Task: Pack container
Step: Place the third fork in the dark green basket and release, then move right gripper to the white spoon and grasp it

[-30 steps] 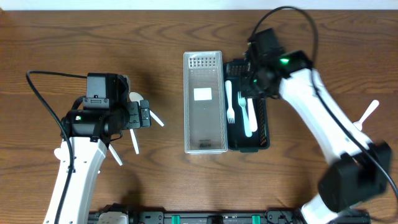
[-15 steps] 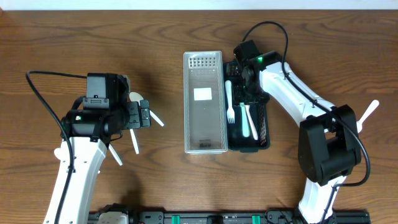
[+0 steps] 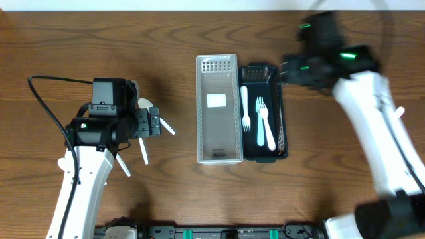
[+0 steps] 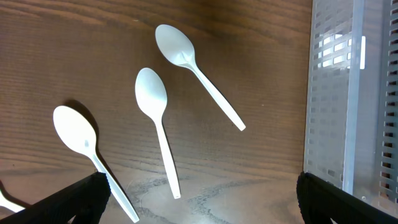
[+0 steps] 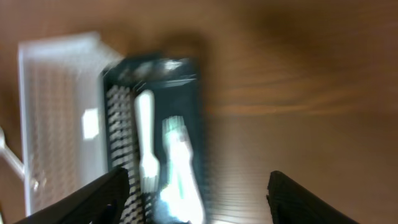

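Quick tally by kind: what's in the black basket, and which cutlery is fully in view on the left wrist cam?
Forks, in the black basket: 3
Spoons, loose by the left arm: 3
Total: 6

I counted two bins: one clear perforated plastic bin (image 3: 218,136) and one dark perforated plastic bin (image 3: 282,126). There were three plastic forks (image 3: 244,103), three white plastic spoons (image 4: 152,93), and one partly hidden white utensil (image 3: 400,111).
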Robot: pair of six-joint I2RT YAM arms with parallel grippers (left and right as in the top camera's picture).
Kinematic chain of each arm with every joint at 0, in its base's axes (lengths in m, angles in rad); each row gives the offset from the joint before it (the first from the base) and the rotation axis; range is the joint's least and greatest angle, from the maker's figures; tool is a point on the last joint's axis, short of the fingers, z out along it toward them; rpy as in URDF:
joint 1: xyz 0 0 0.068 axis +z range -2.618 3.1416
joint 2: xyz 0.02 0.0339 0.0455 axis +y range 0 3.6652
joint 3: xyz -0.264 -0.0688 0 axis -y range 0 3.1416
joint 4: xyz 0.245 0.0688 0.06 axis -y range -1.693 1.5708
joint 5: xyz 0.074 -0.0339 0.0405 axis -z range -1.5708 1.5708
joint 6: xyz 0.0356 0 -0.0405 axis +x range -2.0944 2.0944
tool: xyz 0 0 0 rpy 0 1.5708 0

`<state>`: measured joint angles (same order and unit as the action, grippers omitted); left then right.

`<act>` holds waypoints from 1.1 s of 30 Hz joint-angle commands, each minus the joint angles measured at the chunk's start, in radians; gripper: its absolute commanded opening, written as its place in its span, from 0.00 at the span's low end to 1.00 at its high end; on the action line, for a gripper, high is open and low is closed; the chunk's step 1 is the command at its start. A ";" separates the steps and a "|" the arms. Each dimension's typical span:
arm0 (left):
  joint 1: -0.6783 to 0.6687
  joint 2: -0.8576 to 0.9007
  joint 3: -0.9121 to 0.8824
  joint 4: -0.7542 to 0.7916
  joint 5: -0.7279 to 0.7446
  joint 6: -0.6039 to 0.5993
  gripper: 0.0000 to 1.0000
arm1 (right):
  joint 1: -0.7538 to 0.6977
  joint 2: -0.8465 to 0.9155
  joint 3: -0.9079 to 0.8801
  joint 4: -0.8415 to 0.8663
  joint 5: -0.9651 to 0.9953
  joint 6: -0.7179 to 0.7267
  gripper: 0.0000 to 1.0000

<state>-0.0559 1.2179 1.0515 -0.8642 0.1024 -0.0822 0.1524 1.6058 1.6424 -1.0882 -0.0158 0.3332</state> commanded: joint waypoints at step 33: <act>0.000 0.004 0.015 -0.003 0.006 -0.005 0.99 | -0.737 0.292 -0.330 0.114 0.042 0.043 0.97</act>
<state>-0.0559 1.2179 1.0515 -0.8642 0.1024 -0.0822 -0.5777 1.8729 1.3151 -0.9806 0.0261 0.3824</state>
